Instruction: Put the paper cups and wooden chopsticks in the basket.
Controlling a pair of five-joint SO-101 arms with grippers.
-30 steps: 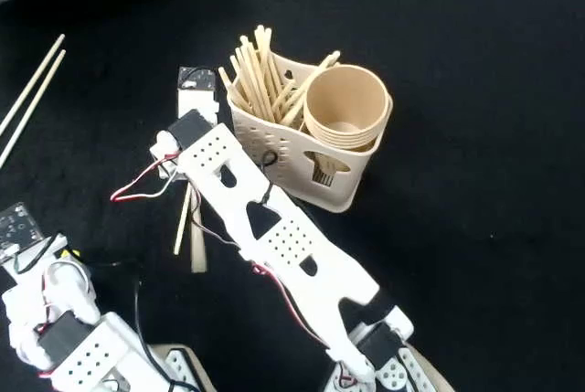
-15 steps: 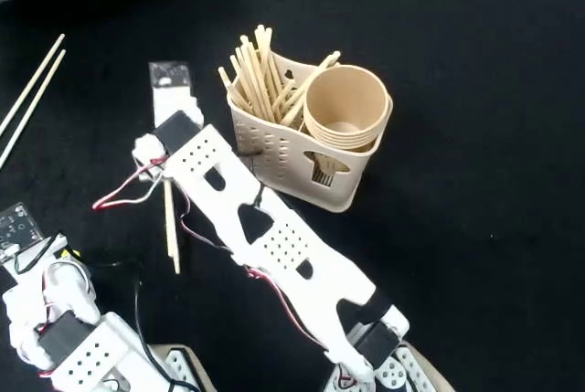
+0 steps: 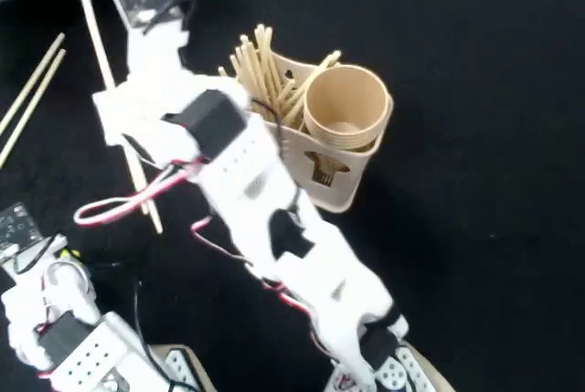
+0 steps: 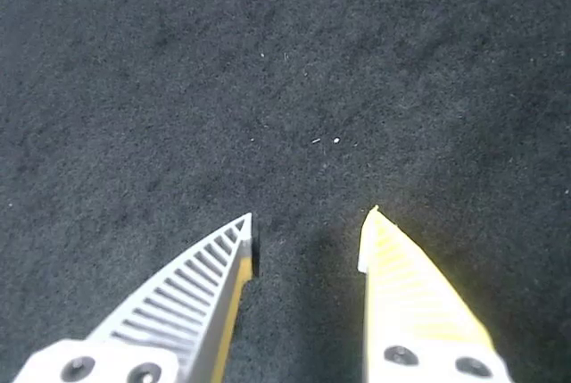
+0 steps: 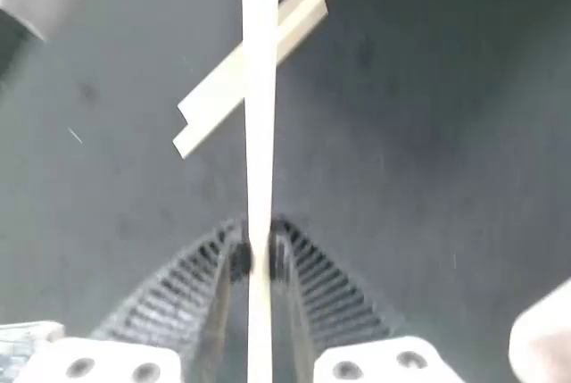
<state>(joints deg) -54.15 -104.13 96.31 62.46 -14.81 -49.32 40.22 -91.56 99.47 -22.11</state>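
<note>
Basket (image 3: 315,168) — cream, perforated wall, upright on the black surface (image 3: 475,90). Paper cups (image 3: 345,109): tan, nested in one stack, mouth up, in the basket. Bundle of chopsticks (image 3: 260,68): pale wood, standing tilted beside the cups, tips fanned above the rim. Two chopsticks (image 3: 99,40) — clamped in the right tool (image 5: 259,253), slanted, near the basket. Pair of chopsticks (image 3: 37,77): lying side by side, well apart from the basket.

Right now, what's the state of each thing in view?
right gripper: shut on two chopsticks
held chopsticks: clamped, not yet in the basket
left gripper: open, empty
basket: upright, holding cups and chopsticks
paper cups: stacked upright in the basket
basket chopsticks: standing in the basket
loose chopsticks: two, lying on the table outside the basket
</note>
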